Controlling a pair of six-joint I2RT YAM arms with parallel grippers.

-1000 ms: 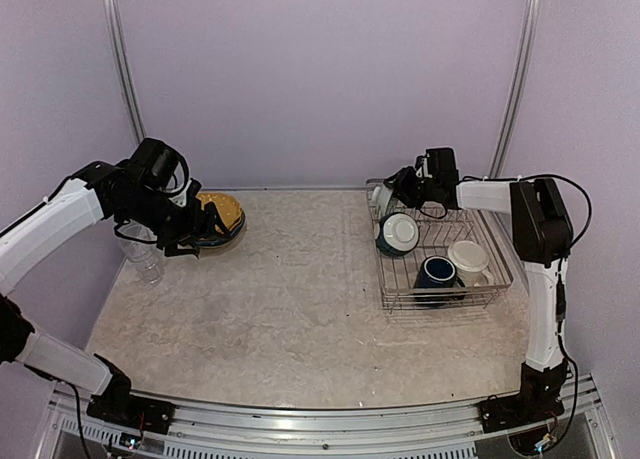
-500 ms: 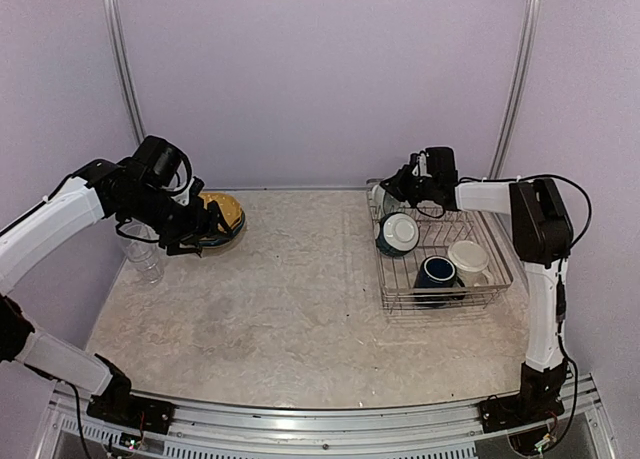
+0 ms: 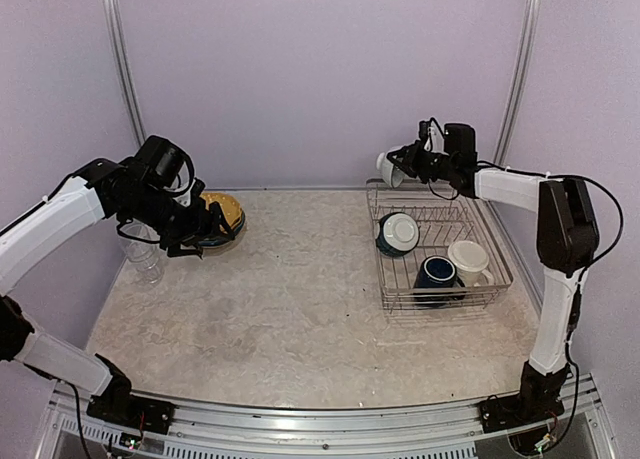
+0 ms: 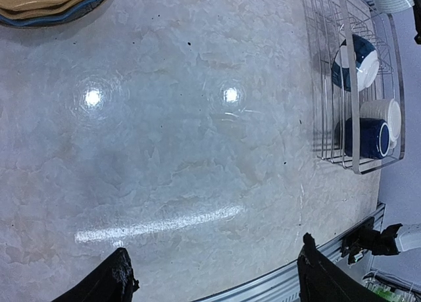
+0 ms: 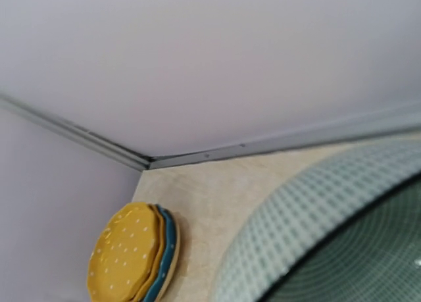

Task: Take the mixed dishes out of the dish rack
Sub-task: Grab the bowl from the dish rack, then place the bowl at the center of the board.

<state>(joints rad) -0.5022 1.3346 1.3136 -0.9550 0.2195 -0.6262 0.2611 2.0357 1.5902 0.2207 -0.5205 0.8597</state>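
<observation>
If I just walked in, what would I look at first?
Probably the right gripper, shut on a white cup and holding it in the air over the dish rack's far left corner. Next come the teal bowl, navy mug and cream mug inside the rack. At far left, a yellow-topped stack of plates sits by the open left gripper.

Here we are in a robot lab's test cell, not a home kitchen. Bare lilac walls [image 3: 320, 79] fill the upper frame, with metal uprights [image 3: 122, 69] in both upper corners. An aluminium rail [image 3: 320, 431] along the bottom edge carries the left arm [image 3: 50, 227] and right arm [image 3: 550, 319]. On the marbled table [image 3: 300, 289], a dish rack [image 3: 440, 304] sits right and stacked plates [image 3: 222, 217] left.
</observation>
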